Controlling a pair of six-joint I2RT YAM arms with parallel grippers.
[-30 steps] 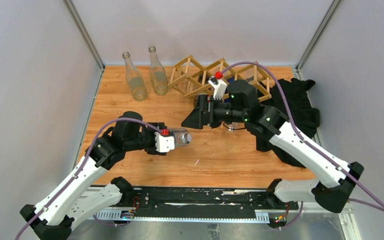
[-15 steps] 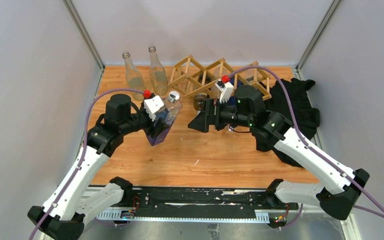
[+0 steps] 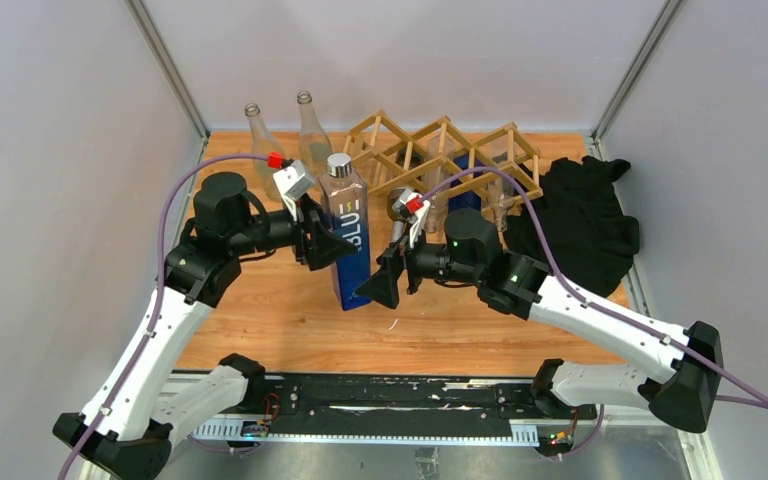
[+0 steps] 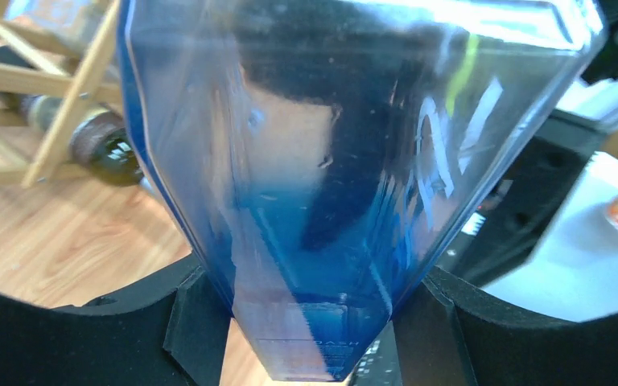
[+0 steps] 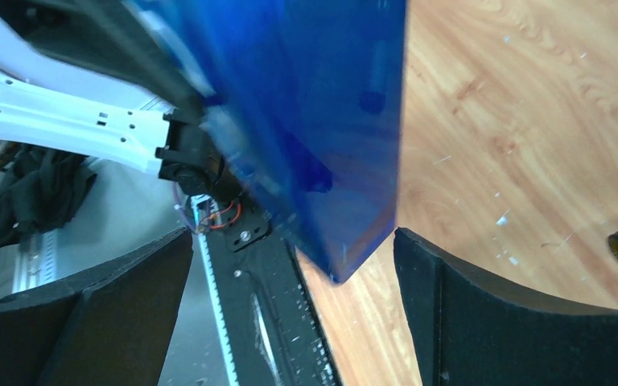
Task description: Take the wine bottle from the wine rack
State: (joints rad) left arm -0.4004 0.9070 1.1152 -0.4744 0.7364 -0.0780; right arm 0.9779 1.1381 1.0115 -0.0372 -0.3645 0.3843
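Top external view is showing us the blue square-sided wine bottle (image 3: 350, 240) standing close to upright in the middle of the frame. Its silver cap is pointing toward the upper edge and its base toward the lower edge, and it is apart from the light wooden lattice wine rack (image 3: 460, 150) at upper centre.

We are gripping it with the left pincer (image 3: 328, 245), which is reaching in from the left of the frame and clamping the flat sides about mid-body. In the left wrist view the black fingers (image 4: 197, 322) are pressing on both sides of the translucent blue wall.

The right pincer (image 3: 373, 288) is sitting low, just right of the base, with its jaws spread wide and holding nothing. In the right wrist view the bottom corner of the wine bottle is hanging between the two fingers (image 5: 491, 322), and neither one is visibly pressing on it.

We are judging the wine bottle to be already off the rack, so the coming move is turning on how the right pincer closes on it in mid-air. Its long axis is running nearly vertical with a slight lean. The left arm is carrying it, while the right arm is nearer the base and placed to steady it. The base is not touching the bench.

A dark round-ended bottle (image 3: 400, 205) is lying among the rack's lower slats, just to the upper right of the blue one.
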